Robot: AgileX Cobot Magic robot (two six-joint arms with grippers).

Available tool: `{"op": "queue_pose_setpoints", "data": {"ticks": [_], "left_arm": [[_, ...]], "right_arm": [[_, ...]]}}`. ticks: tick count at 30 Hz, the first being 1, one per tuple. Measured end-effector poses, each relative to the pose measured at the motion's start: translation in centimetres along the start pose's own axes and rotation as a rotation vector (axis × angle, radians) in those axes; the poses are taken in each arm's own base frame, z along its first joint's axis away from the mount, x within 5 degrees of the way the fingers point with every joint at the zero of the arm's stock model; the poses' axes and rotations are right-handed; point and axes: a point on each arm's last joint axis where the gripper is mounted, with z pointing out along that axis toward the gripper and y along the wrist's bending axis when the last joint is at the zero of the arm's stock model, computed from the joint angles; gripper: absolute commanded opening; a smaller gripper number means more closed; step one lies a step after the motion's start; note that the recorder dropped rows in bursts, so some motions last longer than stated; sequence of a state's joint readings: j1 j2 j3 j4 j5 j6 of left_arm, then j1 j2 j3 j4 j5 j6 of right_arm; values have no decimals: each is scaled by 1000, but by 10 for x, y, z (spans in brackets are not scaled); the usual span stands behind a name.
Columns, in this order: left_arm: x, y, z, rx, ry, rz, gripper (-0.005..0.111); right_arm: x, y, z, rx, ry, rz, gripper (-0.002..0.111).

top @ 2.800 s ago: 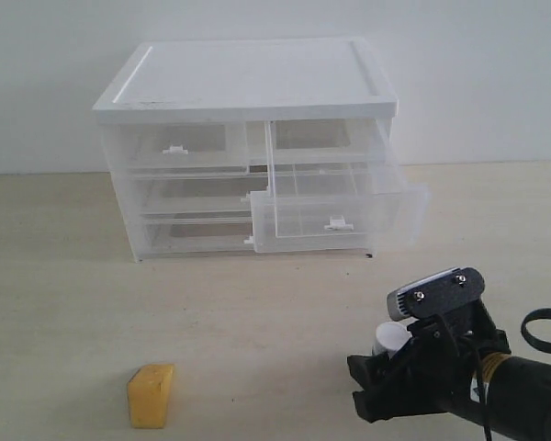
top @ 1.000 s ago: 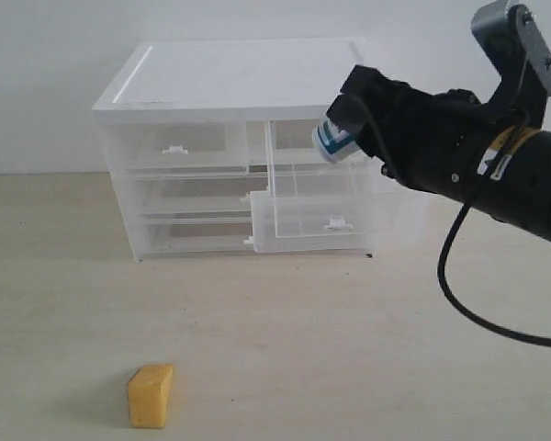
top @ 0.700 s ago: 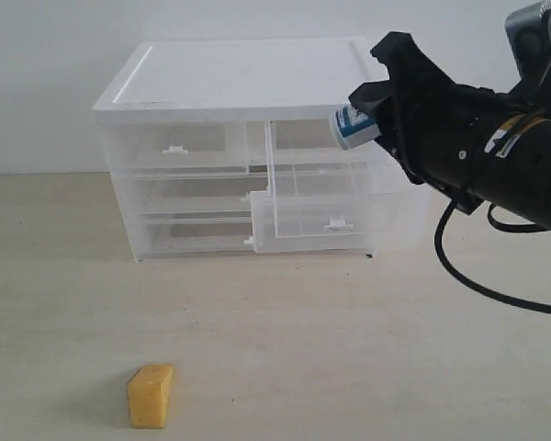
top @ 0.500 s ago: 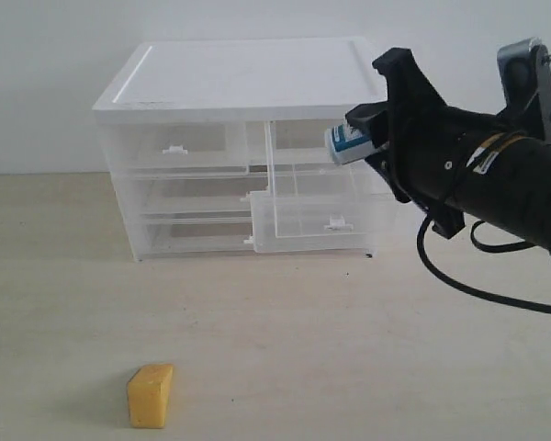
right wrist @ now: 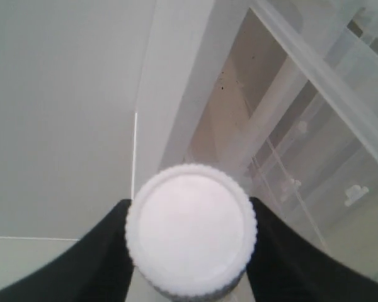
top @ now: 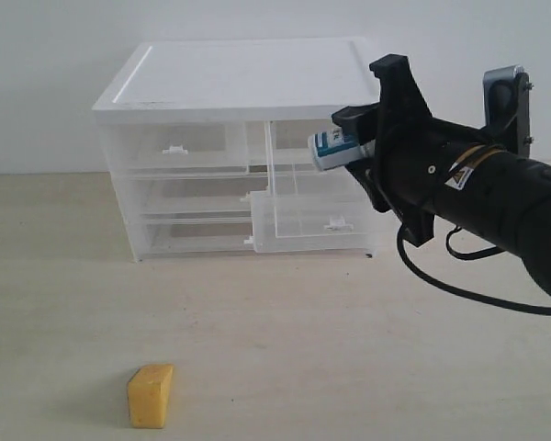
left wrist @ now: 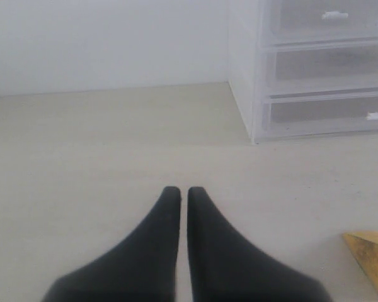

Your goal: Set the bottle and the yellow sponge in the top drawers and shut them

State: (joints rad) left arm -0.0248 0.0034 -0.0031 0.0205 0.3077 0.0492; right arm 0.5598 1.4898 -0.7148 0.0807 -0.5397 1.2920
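two black fingers of the right gripper (right wrist: 189,248) are pinching the small white plastic bottle with a teal-blue label (top: 331,147), tilted above the pulled-out clear plastic top right drawer (top: 294,225). the left gripper (left wrist: 183,192) is hanging pressed together over the pale table (top: 275,312), near the yellow-orange sponge wedge (top: 151,395).

Clear plastic cabinet (top: 248,81) with a white top sits on a beige table (top: 303,331), plain white wall (top: 55,55) right behind it.

Black claw (top: 351,140) and arm (top: 496,197) — silver block (top: 505,96), looping cable (top: 459,289).
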Motion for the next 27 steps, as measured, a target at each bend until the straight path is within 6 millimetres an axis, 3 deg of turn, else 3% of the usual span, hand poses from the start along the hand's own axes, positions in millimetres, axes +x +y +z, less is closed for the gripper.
{"op": "queue_pose_setpoints", "data": {"ticks": [8, 14, 17, 20, 23, 27], "left_arm": [[0, 0, 0, 0, 0, 0, 4], [0, 0, 0, 0, 0, 0, 4], [0, 0, 0, 0, 0, 0, 4], [0, 0, 0, 0, 0, 0, 4], [0, 0, 0, 0, 0, 0, 4], [0, 0, 0, 0, 0, 0, 4]], "right_arm": [[-1, 0, 0, 3, -6, -13, 62], [0, 2, 0, -16, 1, -159, 60], [2, 10, -3, -72, 18, -285, 44], [1, 28, -15, -167, 15, -502, 5], [-1, 40, -26, -191, -10, -760, 0], [-1, 37, -28, -146, -2, -1037, 0]]}}
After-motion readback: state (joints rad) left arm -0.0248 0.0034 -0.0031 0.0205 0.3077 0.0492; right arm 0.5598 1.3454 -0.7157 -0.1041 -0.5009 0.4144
